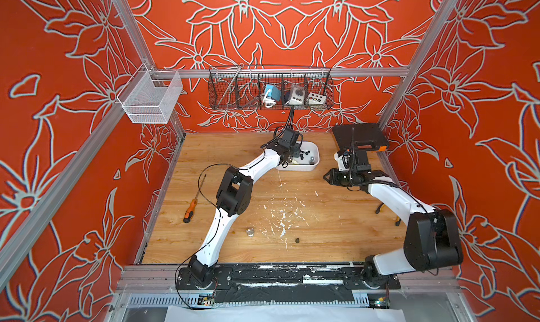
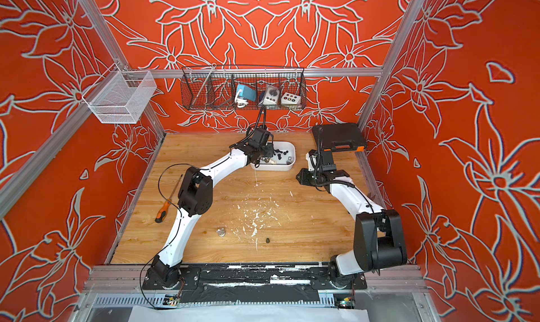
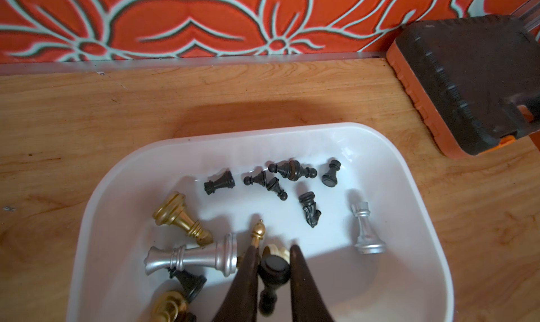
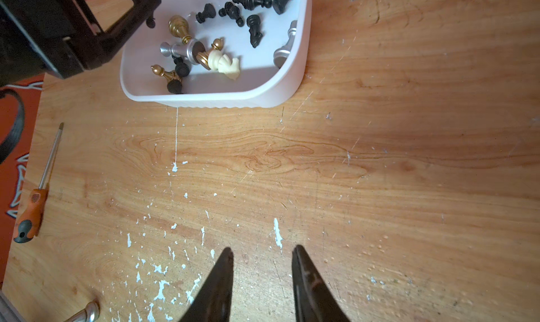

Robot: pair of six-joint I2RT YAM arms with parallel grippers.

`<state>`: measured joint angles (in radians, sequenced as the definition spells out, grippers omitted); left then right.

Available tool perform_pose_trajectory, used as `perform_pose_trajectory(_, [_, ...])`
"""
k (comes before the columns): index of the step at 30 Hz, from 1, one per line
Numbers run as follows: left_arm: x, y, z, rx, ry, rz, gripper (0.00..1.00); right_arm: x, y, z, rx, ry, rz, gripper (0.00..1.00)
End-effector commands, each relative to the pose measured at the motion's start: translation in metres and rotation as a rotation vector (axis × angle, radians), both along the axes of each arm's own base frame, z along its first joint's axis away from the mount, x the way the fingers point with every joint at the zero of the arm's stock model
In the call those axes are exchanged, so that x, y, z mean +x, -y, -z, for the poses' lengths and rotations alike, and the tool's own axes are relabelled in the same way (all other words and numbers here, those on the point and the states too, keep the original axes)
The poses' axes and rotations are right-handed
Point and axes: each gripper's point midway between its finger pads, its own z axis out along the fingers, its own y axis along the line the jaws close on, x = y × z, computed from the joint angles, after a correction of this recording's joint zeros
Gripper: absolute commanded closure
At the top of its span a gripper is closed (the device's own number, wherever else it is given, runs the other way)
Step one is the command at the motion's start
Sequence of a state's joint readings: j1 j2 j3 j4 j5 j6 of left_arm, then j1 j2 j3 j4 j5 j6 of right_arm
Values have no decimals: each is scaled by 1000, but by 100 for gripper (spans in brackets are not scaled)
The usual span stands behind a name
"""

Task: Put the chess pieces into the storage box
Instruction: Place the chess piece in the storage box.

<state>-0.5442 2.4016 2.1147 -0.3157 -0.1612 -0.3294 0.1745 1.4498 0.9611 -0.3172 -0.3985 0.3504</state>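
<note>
- Writing: any lettering on the small white units in the black wire basket (image 1: 270, 89) on the back wall is too small for us to read.
- Storage box (image 3: 263, 130): the white tub sits at the back of the wooden table (image 1: 222, 159), in both top views just left of the black case with orange latches (image 1: 359, 136).
- Left gripper (image 3: 274, 249): it hangs over the left end of the box, and we see its jaws narrow, closed on a black pawn (image 3: 274, 266).
- The pawn's round base faces the wrist camera. Its stem runs back between the fingers (image 3: 298, 276). It is blurred there, so we judge contact on both sides as likely, not certain.
- Chess pieces (image 3: 280, 173) in the box: a cluster of small black ones lies toward the far wall, with a black knight (image 3: 309, 209) nearer the middle.
- A silver rook (image 3: 366, 230) lies at one side.
- A gold piece (image 3: 178, 215) and a large silver piece (image 3: 193, 256) lie beside the jaws, and a cream piece (image 4: 223, 61) lies just beneath them.
- On the table, well apart from the box, near the front edge: a silver piece (image 1: 250, 231) and a small dark piece (image 1: 297, 240).
- Right gripper (image 4: 263, 250): we see the jaws parted with nothing between them, over bare, paint-flecked wood to the right of the box.
- An orange-handled screwdriver (image 1: 191, 208) lies at the table's left side.
</note>
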Motion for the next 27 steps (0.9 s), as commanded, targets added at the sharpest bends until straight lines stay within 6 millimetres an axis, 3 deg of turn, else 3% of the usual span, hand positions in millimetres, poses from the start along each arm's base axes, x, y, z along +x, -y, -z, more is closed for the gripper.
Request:
perform_pose_trajectory(1, [11, 0, 4, -16, 16, 11, 80, -4, 5, -5, -10, 9, 18, 64])
perform_pose_trajectory(12, [18, 0, 16, -51, 5, 25, 72, -7, 8, -10, -24, 20, 18, 64])
perform_pose_trajectory(27, [16, -1, 5, -53, 18, 35, 69, -10, 10, -13, -39, 24, 12, 63])
